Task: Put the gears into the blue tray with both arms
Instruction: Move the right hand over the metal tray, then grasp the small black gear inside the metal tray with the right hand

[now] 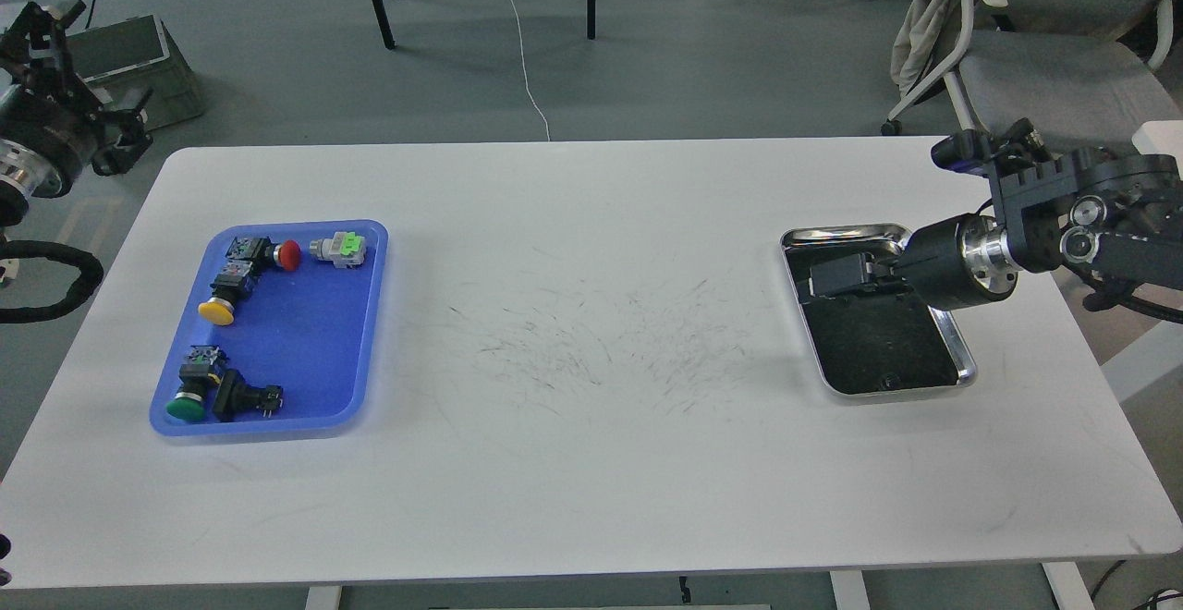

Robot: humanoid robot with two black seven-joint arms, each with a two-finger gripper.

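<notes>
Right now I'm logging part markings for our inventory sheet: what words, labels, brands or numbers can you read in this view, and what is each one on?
None can be read.
Push-button switches in the blue tray: any markings on their bodies are too small and blurred.
Steel tray: no text visible.
Right gripper and left gripper: no legible label.
White table: only dark scuff marks, no writing.

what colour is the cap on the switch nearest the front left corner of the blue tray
Green, seen best in the head view.
</notes>
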